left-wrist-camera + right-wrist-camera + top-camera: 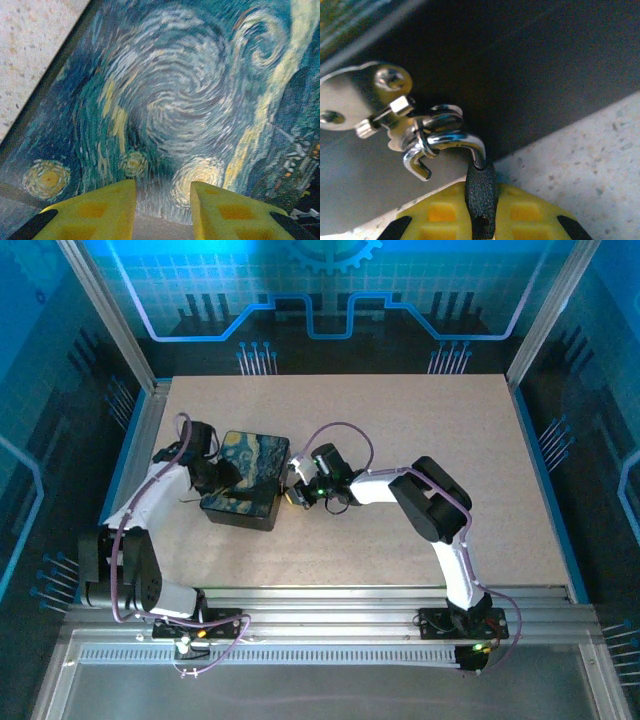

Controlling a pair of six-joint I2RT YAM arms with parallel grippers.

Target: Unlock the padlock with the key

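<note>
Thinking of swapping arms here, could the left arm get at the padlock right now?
Probably not. The left fingers are over the painted lid of the box, while the padlock hangs from the hasp on the opposite side, and the right fingers are clamped on it.

You see the table (420,430) bright and clear from above with blue glow at the top, the painted lid (175,100) looks grainy but sharp up close, and the padlock (480,185) loop shines with white glare left of middle.
</note>
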